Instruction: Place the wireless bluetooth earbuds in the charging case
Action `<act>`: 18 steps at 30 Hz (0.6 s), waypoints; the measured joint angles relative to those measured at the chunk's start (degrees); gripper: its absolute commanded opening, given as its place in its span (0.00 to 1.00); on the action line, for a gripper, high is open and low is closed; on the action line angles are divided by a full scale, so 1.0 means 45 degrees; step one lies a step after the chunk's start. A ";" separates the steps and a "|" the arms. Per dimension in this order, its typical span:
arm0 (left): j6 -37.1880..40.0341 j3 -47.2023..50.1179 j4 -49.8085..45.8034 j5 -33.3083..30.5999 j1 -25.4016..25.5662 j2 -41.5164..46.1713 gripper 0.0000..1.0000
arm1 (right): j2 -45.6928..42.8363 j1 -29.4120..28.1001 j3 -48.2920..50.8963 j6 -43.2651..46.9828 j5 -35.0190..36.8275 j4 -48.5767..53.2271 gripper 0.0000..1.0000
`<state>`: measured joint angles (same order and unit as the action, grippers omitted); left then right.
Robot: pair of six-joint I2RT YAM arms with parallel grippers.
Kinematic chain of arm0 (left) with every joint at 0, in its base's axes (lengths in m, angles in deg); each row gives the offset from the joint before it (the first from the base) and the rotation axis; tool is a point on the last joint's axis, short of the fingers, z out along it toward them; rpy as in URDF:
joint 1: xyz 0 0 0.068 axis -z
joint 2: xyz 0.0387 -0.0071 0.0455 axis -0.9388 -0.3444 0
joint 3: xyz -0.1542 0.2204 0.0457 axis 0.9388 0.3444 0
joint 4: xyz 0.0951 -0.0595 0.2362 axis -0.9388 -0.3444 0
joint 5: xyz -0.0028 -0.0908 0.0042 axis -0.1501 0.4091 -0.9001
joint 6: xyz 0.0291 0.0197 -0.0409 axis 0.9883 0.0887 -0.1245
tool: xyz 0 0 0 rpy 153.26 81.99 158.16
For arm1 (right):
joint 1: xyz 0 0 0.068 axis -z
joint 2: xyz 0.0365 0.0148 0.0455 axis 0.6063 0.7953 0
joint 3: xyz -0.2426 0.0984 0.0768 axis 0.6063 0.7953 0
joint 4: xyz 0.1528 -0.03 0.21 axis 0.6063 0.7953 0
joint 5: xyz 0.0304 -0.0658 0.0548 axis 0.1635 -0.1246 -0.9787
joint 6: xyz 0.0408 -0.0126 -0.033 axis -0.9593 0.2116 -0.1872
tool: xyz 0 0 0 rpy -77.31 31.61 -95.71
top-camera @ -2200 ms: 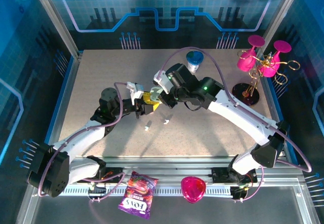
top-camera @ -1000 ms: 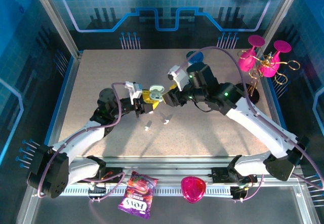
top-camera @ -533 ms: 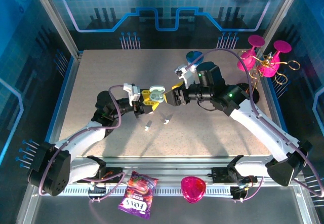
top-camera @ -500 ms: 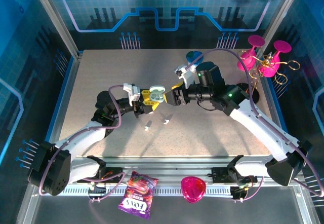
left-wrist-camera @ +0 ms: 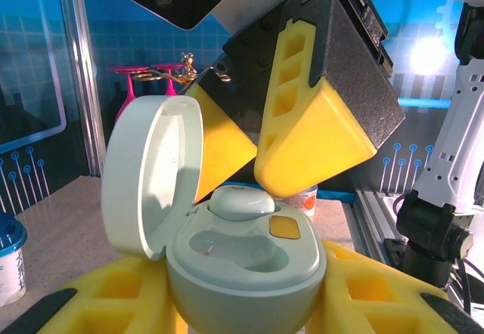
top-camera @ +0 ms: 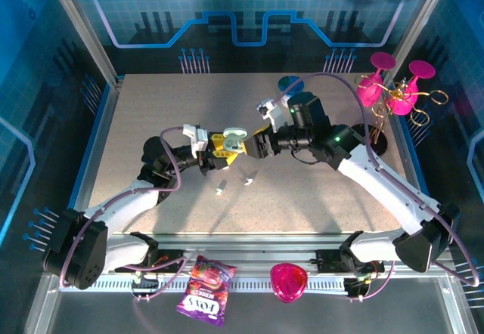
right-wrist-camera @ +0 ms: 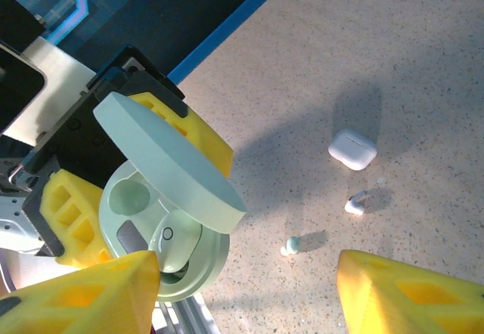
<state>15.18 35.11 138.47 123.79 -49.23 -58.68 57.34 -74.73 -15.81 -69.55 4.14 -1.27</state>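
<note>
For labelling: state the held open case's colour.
Pale mint-green rounded plastic case; clearest in left wrist view.

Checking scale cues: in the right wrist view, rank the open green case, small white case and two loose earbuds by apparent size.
1. open green case, nearest the camera, so inflated.
2. small white case.
3. white earbud and greenish earbud, alike; no ranking.

Charging case [left-wrist-camera: 242,266] in left claw [top-camera: 225,148], earbud [left-wrist-camera: 240,202] in it, right claw [top-camera: 259,143] just right, loose earbuds [right-wrist-camera: 354,204] [right-wrist-camera: 293,245] on bench [top-camera: 151,122] in front.
</note>
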 measured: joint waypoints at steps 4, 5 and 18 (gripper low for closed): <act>0.0000 0.0146 0.0452 0.0015 0.0000 0.0000 0.26 | -0.1122 0.0423 0.1224 -0.0447 -0.0384 -0.0957 0.63; 0.0005 0.0165 0.0471 0.0015 0.0000 0.0000 0.26 | -0.1457 0.0675 0.1579 -0.0636 -0.0452 -0.1234 0.63; -0.0078 0.0165 0.0758 0.0010 0.0000 0.0005 0.26 | -0.0447 0.1671 0.5105 -0.3308 -0.0223 -0.3900 0.62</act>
<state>14.83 35.85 141.88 123.83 -49.23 -58.66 55.33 -67.21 7.17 -84.43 3.13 -18.82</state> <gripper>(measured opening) 0.365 0.626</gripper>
